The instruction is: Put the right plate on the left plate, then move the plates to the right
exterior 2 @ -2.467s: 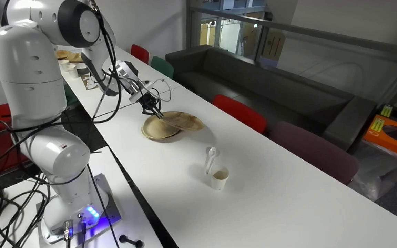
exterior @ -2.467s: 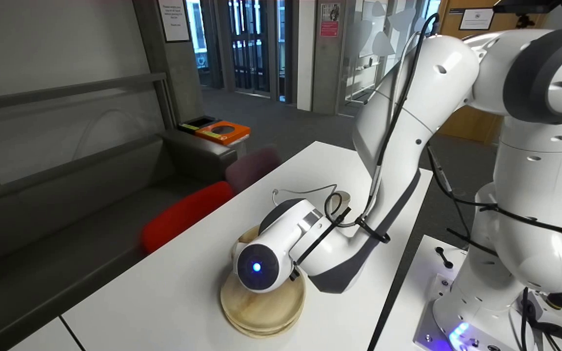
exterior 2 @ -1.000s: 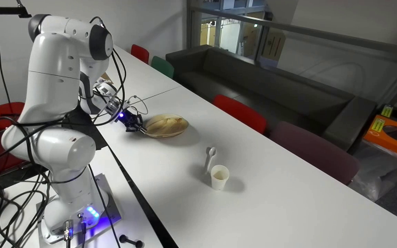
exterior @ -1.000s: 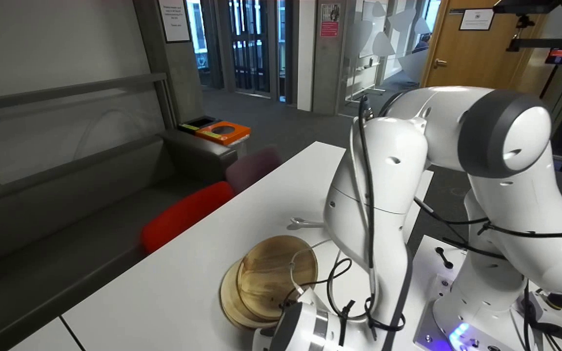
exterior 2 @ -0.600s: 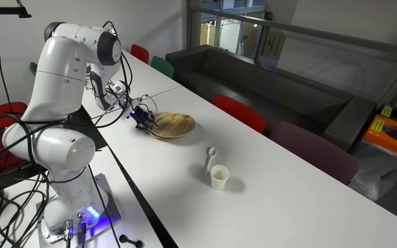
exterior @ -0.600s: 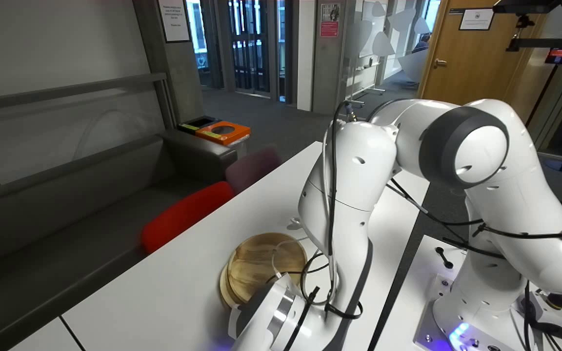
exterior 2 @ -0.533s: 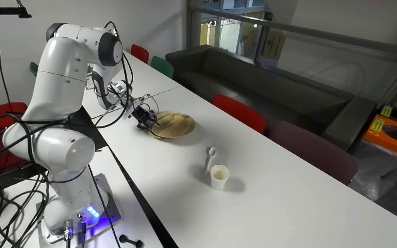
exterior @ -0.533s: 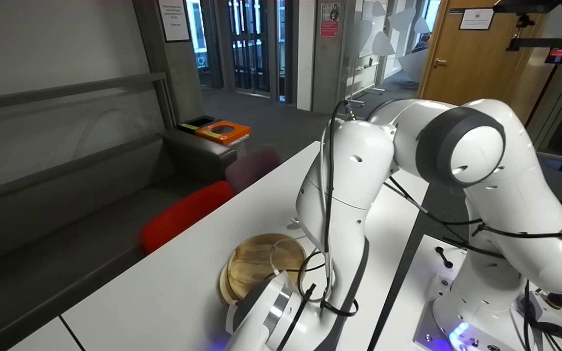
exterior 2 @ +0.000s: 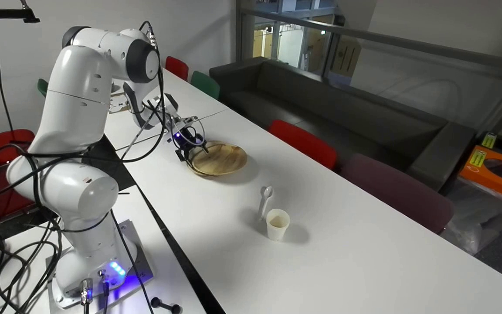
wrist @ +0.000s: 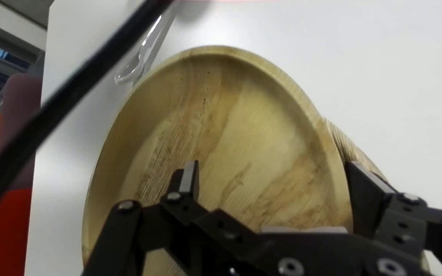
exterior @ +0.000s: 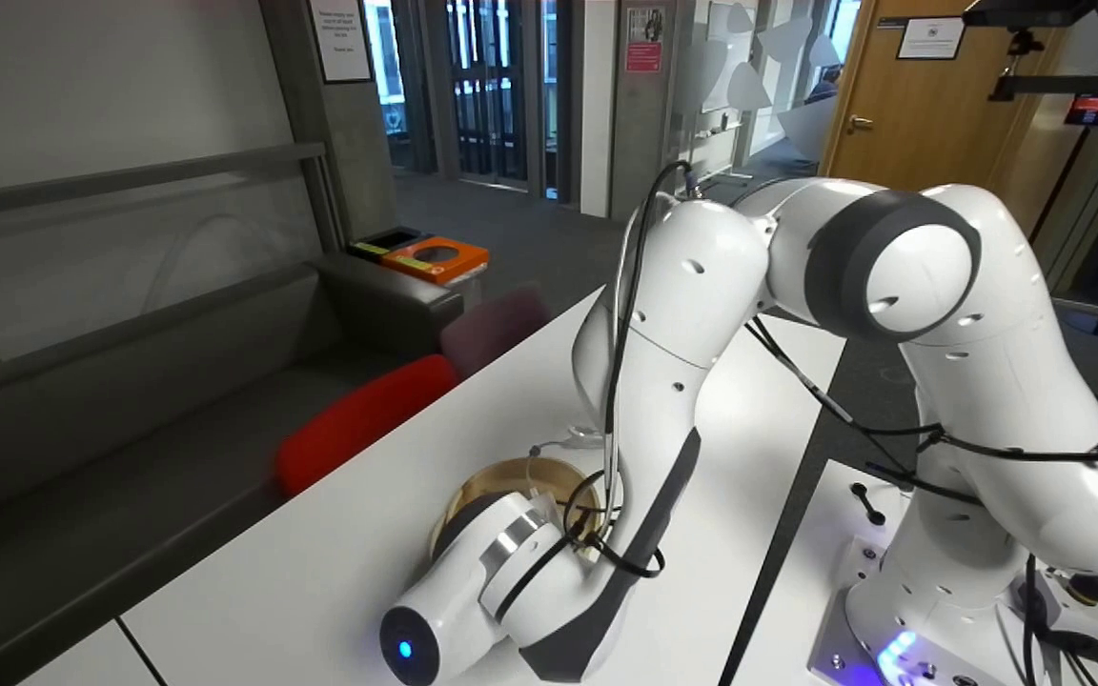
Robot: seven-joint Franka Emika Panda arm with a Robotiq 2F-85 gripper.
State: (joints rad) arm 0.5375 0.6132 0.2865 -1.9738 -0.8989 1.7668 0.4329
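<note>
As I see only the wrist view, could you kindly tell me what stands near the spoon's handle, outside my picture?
Observer: In an exterior view, a pale cup stands there, farther from the plates than the spoon is.
Operator: Thank you; does the arm's base share the plates' table?
Observer: No, in both exterior views a dark gap separates that table from the surface under the base.
</note>
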